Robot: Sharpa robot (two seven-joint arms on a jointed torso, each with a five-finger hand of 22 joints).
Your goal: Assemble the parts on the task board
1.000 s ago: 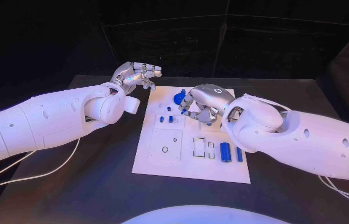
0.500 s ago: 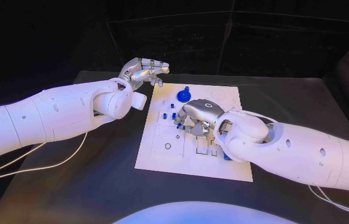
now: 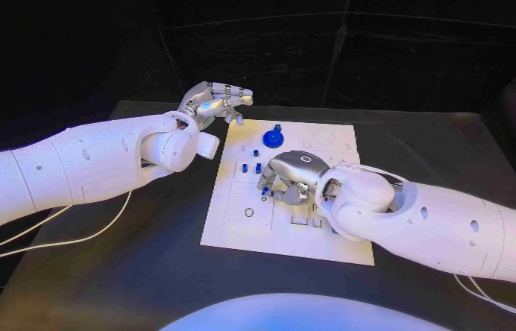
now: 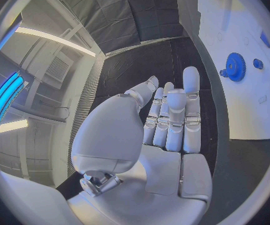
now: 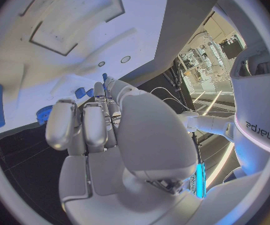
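Parts lie on the task board (image 3: 242, 230) mid-worktop; the left hand (image 3: 218, 103) hovers off its far-left corner, fingers curled on nothing, while the right hand (image 3: 290, 176) hangs over the small blue pegs (image 3: 250, 168) — plainly nearer — one most likely in its grip.

One task board (image 3: 247, 230), two robot hands (image 3: 218, 103) (image 3: 288, 176), one blue gear (image 3: 273, 139).

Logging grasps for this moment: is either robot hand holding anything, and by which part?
The left robot hand holds nothing, fingers together off the task board. The right robot hand curls over small blue parts; it most likely pinches one.
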